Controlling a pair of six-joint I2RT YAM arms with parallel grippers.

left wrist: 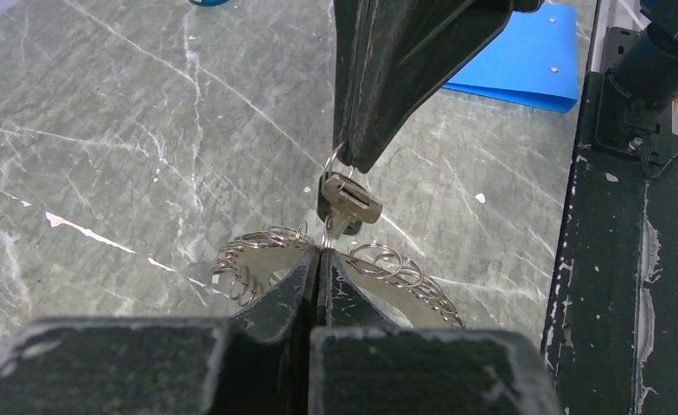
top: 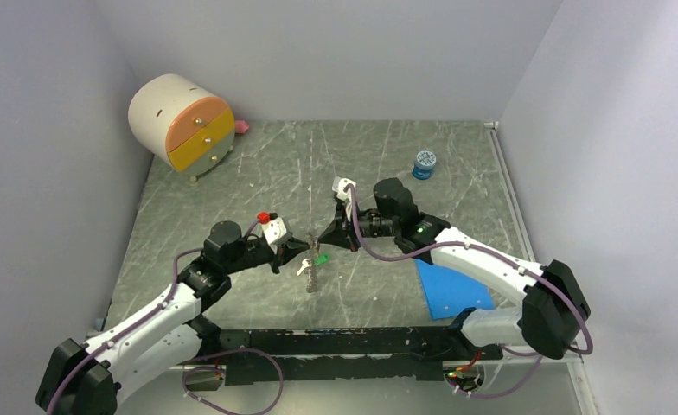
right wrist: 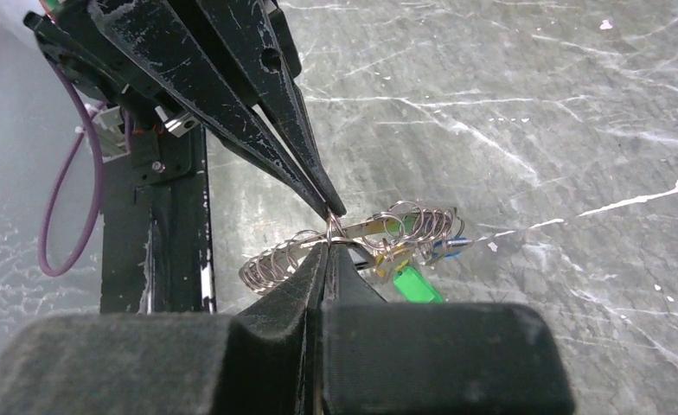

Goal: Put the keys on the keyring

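**Threading step: two tight pinches, nose to nose**

Shows left gripper (left wrist: 321, 258) squeezed fully together on a thin wire at the rim of the keyring (left wrist: 251, 252). Cannot tell which strand exactly. Shows right gripper (left wrist: 354, 158) clamped just as tight, pinching the small split ring of a dark-headed key (left wrist: 350, 199) dangling under its tips. Puts the two sets of tips almost touching, right at the keyring's rim.

Finds keyring mid-table (left wrist: 102, 130), between the arms, its edge crowded with small rings. Finds it lifted clear of the table. Finds green key (right wrist: 413, 284) and blue key (right wrist: 450, 246) right at the hoop, with something yellow beside them. Cannot tell whether already threaded.

Judged step: feeding the dark key's split ring onto the hoop wire. To do it well:
- Hold the left pinch dead steady as the anchor and move only the right.
- Slide along the wire, not across it; risks dragging the light hoop and the nearby keys with any sideways pull.
- Grip the split ring near its edge, leaving its opening free.
- Wind the ring on with small wrist turns rather than one big twist.
- Watch fingertip clearance, with hardly any room between the two.
- Release right first, and only after seeing the key hang from the hoop unaided.
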